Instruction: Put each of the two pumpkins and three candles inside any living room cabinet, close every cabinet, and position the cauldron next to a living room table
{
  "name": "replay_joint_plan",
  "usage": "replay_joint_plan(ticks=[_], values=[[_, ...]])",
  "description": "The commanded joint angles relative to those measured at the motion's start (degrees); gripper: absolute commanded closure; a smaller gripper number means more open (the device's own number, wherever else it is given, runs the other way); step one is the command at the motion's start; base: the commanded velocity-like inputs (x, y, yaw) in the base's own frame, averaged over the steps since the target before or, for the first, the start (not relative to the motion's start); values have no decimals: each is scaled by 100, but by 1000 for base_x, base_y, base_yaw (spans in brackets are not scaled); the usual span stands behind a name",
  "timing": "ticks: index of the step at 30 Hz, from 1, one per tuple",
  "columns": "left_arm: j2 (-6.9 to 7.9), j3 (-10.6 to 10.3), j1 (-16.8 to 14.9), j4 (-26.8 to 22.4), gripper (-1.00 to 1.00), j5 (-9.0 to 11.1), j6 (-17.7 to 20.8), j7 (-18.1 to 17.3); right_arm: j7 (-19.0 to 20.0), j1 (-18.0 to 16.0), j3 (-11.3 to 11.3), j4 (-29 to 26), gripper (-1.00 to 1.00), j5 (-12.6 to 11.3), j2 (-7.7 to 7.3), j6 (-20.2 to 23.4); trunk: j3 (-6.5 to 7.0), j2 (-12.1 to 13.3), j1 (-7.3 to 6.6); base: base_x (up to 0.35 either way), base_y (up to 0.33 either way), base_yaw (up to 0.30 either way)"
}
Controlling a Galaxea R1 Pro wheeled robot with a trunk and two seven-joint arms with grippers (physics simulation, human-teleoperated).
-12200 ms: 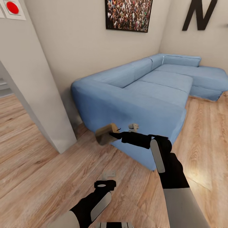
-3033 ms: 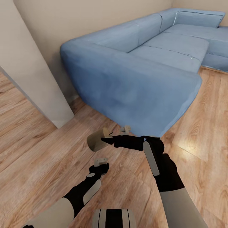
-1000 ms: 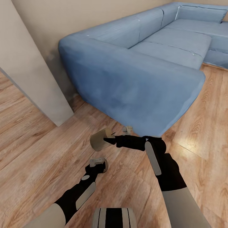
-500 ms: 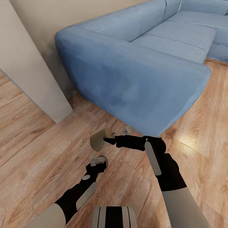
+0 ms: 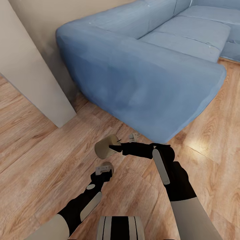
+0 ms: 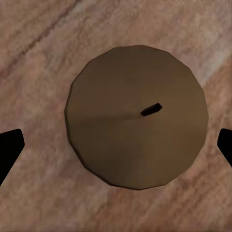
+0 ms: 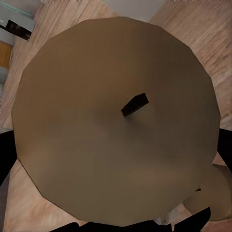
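The right hand (image 5: 117,145) gripped one candle (image 5: 105,146); the left hand (image 5: 103,170), spread wide, hovered over another candle (image 6: 137,116).

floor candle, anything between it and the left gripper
Nothing visible. In the left wrist view the candle stands upright on bare wood floor, wick up, centred between the open jaws. In the head view the left gripper hangs right above it. The right gripper holds another candle.
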Motion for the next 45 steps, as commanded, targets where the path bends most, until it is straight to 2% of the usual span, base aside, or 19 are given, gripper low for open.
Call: replay_joint_plan(ticks=[1, 6, 13, 33, 36, 40, 45], values=[[0, 0, -1, -1, -100, 0, 0, 0, 2, 0, -3, 0, 100, -6, -1, 2, 0, 0, 0, 0, 0, 0], [0, 1, 0, -19, -100, 0, -3, 0, 6, 0, -5, -2, 100, -7, -2, 2, 0, 0, 0, 0, 0, 0], [9, 4, 0, -139, -100, 0, 0, 0, 6, 0, -5, 0, 100, -7, 0, 2, -111, -7, 13, 0, 0, 0], [9, 9, 0, -154, -100, -6, -3, 17, 8, 0, 10, 0, 100, -7, 0, 2, -111, -7, 13, 19, -48, 0], [9, 9, 0, -153, -100, -8, -7, 18, 7, 0, 12, 0, 100, -7, 0, 2, -177, -11, 21, 0, 0, 0], [10, 9, 0, -154, -100, -9, -8, 25, 6, 0, 13, 0, 100, -7, 10, 2, -177, -11, 21, 0, 0, 0], [17, 9, 0, -152, -100, -9, -5, 26, 7, 0, 13, -3, 100, -7, 11, 2, -244, -15, 28, 0, 0, 0]])
